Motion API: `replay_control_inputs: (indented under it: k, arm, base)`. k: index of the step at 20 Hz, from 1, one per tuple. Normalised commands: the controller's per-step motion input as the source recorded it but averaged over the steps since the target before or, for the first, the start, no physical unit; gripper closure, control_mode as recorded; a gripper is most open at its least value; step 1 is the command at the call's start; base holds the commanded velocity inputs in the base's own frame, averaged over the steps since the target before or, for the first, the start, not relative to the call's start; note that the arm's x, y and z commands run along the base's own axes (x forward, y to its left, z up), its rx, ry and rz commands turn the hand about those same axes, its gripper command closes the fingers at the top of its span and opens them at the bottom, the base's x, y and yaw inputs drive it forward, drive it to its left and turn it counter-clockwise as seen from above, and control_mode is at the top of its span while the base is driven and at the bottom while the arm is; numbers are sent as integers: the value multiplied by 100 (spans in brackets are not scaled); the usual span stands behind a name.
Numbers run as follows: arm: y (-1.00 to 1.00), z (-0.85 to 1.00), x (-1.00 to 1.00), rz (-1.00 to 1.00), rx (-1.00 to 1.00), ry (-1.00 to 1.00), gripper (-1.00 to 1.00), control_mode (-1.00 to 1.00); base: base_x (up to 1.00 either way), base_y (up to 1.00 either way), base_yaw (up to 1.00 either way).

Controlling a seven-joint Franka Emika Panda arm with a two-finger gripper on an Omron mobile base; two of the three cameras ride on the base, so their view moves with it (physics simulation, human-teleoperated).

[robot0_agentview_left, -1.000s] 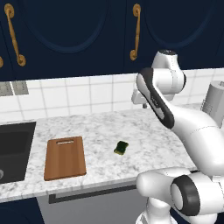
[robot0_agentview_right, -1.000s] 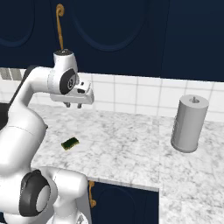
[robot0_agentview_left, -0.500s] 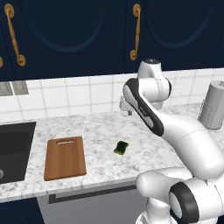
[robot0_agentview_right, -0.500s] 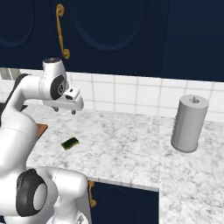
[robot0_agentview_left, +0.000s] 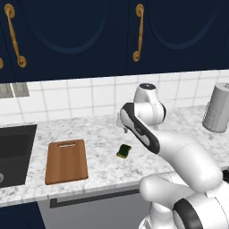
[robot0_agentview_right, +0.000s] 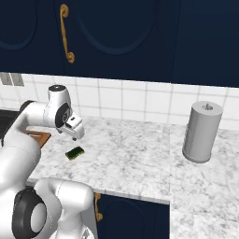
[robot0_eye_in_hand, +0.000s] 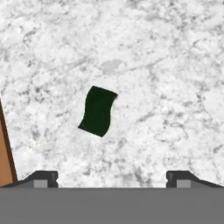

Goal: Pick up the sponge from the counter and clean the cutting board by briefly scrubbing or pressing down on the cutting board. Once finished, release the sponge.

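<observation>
- While the sponge (robot0_agentview_left: pixel 124 151) lies flat and untouched on the counter (robot0_agentview_left: pixel 103 132), dark green side up, the arm has swung across toward it over the last second; earlier the hand hung further to the robot's right, now it sits above and just behind the sponge.
- Sponge position: well right of the cutting board (robot0_agentview_left: pixel 66 160), with bare marble between them; it has not moved.
- Gripper (robot0_agentview_right: pixel 74 136) points down at the counter, clear of the sponge. In the hand view the two fingertips (robot0_eye_in_hand: pixel 43 178) stand wide apart with nothing between them, and the sponge (robot0_eye_in_hand: pixel 98 110) sits ahead of the gap, a little left of centre.
- Judgement: the approach is nearly lined up; a descent and a slight shift toward the sponge are what remain before any grasp. Scrubbing has not begun.
- Board edge shows at the left margin of the hand view (robot0_eye_in_hand: pixel 5 159).
- Grey canister (robot0_agentview_right: pixel 201 132) stands well apart, to the right.
- Writing: none legible on the sponge, board, canister or cabinets.
</observation>
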Motion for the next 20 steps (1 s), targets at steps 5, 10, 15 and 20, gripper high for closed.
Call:
replay_control_inputs:
  k: [5, 10, 15, 20]
  arm:
    - [0, -62, 16, -13, 9, 4, -100, -100]
    - [9, -53, 21, -6, 1, 5, -100, -100]
    - [6, -33, 28, -5, 0, 4, -100, -100]
    - [1, -25, 36, -5, 0, 5, -100, -100]
  base:
    - [0, 0, 0]
    - [0, 0, 0]
    - [0, 0, 0]
    - [0, 0, 0]
